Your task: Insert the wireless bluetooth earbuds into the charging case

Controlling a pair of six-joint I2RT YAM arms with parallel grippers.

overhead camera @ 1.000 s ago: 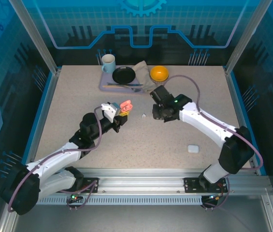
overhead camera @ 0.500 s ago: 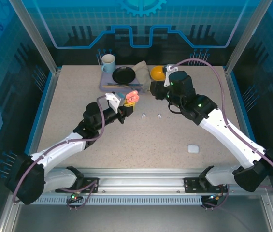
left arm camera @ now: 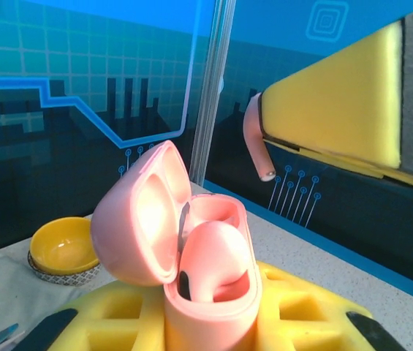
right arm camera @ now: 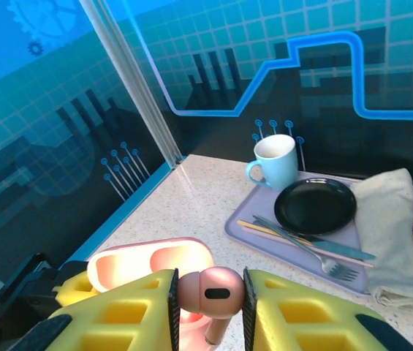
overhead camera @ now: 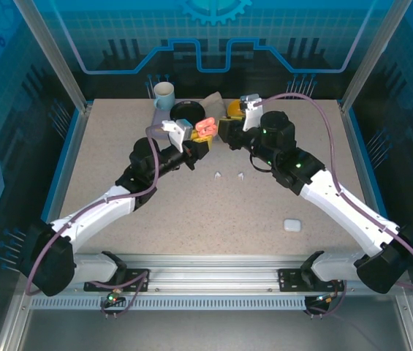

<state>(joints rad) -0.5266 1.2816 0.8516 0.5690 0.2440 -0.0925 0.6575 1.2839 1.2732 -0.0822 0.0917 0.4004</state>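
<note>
My left gripper (overhead camera: 195, 148) is shut on the open pink charging case (overhead camera: 205, 129) and holds it up over the table's middle back. In the left wrist view the case (left arm camera: 213, 300) has its lid (left arm camera: 137, 216) swung left, and one pink earbud (left arm camera: 213, 259) sits in it. My right gripper (right arm camera: 210, 296) is shut on a second pink earbud (right arm camera: 213, 291), stem down, just above and beside the case (right arm camera: 148, 265). That earbud's stem (left arm camera: 256, 146) hangs up right of the case. Two white earbuds (overhead camera: 218, 175) (overhead camera: 241, 175) lie on the table.
A closed white case (overhead camera: 291, 225) lies at the right front. At the back, a lilac tray (right arm camera: 246, 223) carries a blue mug (right arm camera: 275, 161), a black plate (right arm camera: 316, 205) and cutlery (right arm camera: 316, 245). A grey napkin (right arm camera: 389, 234) and an orange bowl (overhead camera: 234, 108) sit beside it.
The right gripper rose from the table with the pink earbud and swung left to the case. The left gripper carried the case up and back toward it.
</note>
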